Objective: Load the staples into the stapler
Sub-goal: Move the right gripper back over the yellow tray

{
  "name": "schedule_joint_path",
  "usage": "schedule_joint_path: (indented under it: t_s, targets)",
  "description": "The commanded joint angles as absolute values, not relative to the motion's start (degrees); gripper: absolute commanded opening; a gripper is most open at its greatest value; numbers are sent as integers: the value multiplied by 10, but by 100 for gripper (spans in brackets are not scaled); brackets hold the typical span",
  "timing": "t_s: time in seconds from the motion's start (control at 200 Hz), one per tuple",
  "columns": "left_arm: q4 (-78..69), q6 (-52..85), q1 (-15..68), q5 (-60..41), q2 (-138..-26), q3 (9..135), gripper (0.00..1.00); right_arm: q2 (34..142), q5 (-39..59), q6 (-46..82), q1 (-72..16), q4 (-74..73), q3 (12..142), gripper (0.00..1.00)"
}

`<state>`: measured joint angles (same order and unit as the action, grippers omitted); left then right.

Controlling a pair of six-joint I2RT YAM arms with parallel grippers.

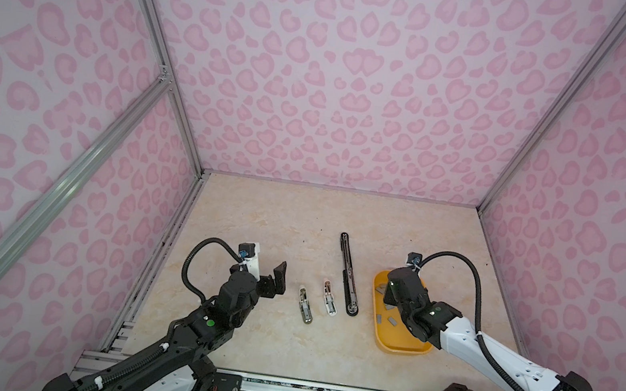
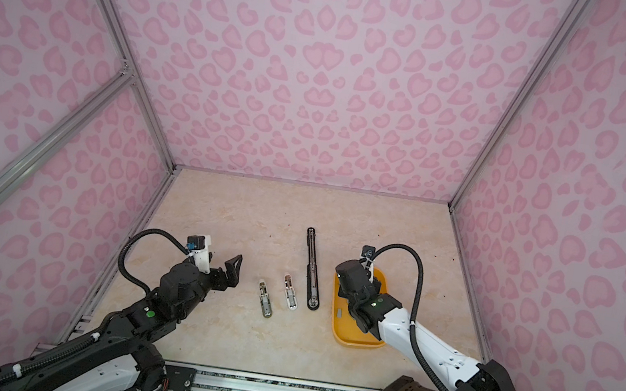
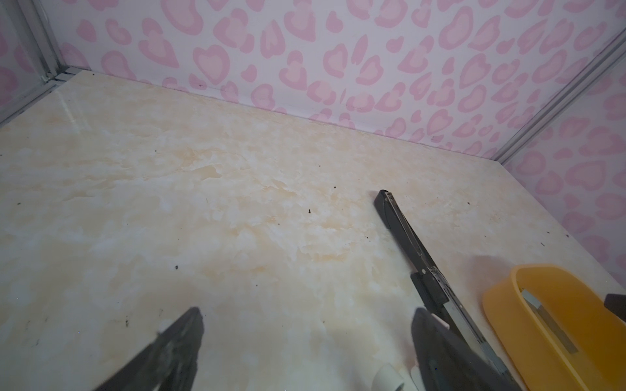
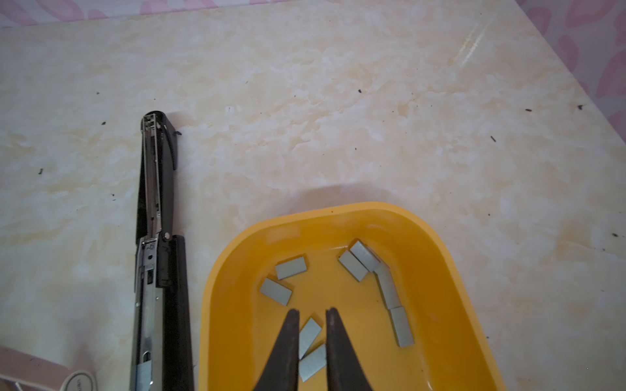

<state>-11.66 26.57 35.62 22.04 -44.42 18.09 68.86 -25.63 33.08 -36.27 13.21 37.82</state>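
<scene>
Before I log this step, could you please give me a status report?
Left pincer open, holding nothing. Right pincer part open above the strips in the tray. Black stapler lies open beside tray. Nothing in the way.

Black stapler (image 2: 312, 272), white stapler (image 2: 290, 293) and grey stapler (image 2: 265, 299) lie mid-frame on tabletop (image 2: 258, 213); right arm (image 2: 401, 323) covers yellow tray (image 2: 359, 341).

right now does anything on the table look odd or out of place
Nothing looks damaged. The small grey metal staple strips lie scattered at all angles, some touching, in the yellow plastic tray, and dark specks dot the beige marbled tabletop.
</scene>
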Motion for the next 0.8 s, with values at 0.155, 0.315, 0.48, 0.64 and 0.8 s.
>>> schedule_joint_path:
  t_s: [0.155, 0.315, 0.48, 0.64, 0.8]
  targets:
    - [-129, 365, 349, 264, -442, 209, 97, 682, -257, 327, -336, 153, 380, 18]
    - [-145, 319, 346, 247, -479, 185, 97, 687, -257, 320, -328, 142, 374, 19]
    - [-186, 280, 346, 209, -499, 179, 97, 723, -209, 320, -317, 155, 394, 19]
    - [-202, 264, 346, 179, -513, 180, 97, 757, -200, 327, -314, 166, 411, 19]
    - [-193, 264, 346, 185, -523, 187, 97, 756, -201, 344, -300, 172, 406, 19]
